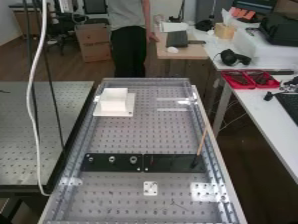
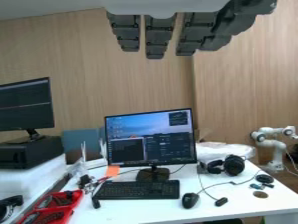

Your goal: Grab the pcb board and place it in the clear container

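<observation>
The robot hand [image 2: 157, 37] is open, its loose, straight fingers aimed at the computer desk [image 2: 133, 209] ahead of it. Away from that aim, and I'd guess lower, lies the bench [image 1: 120, 136]. The pcb board I can't name for sure; it may be the small pale plate [image 1: 151, 188] on the bench, roughly square. Which side of the hand it lies on, I can't tell, nor which piece is the clear container. I reckon the hand must turn from the desk and line up with that plate first.
</observation>
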`<action>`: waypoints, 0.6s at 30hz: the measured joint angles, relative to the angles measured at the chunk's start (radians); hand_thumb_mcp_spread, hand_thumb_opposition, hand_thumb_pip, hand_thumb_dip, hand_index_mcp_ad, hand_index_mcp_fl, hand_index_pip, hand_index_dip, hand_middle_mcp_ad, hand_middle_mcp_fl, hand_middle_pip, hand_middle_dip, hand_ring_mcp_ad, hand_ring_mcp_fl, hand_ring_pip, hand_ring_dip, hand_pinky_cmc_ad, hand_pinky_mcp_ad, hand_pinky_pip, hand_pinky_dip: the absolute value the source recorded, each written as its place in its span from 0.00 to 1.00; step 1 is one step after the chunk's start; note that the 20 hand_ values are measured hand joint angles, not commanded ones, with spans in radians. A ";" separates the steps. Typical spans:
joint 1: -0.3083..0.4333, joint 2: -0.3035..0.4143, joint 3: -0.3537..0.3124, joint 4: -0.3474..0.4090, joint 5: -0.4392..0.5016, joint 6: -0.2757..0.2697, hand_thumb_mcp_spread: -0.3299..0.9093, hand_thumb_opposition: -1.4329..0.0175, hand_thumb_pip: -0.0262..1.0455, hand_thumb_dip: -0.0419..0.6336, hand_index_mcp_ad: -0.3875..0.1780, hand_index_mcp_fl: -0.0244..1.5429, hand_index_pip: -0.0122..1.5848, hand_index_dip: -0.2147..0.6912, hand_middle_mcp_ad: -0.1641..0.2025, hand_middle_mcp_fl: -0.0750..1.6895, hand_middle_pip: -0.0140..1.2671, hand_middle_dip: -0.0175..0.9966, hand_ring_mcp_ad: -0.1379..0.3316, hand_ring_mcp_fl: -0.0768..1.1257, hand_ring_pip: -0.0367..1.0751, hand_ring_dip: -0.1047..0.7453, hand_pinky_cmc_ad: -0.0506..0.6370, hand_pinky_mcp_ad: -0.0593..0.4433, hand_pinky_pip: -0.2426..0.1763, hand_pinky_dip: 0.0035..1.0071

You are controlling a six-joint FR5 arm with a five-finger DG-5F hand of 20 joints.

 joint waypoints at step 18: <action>0.000 -0.013 -0.024 0.021 0.003 0.031 0.38 0.57 0.12 0.08 0.69 0.02 0.05 0.25 0.45 0.04 0.11 0.06 0.66 0.06 0.10 0.07 0.35 0.38 0.40 0.24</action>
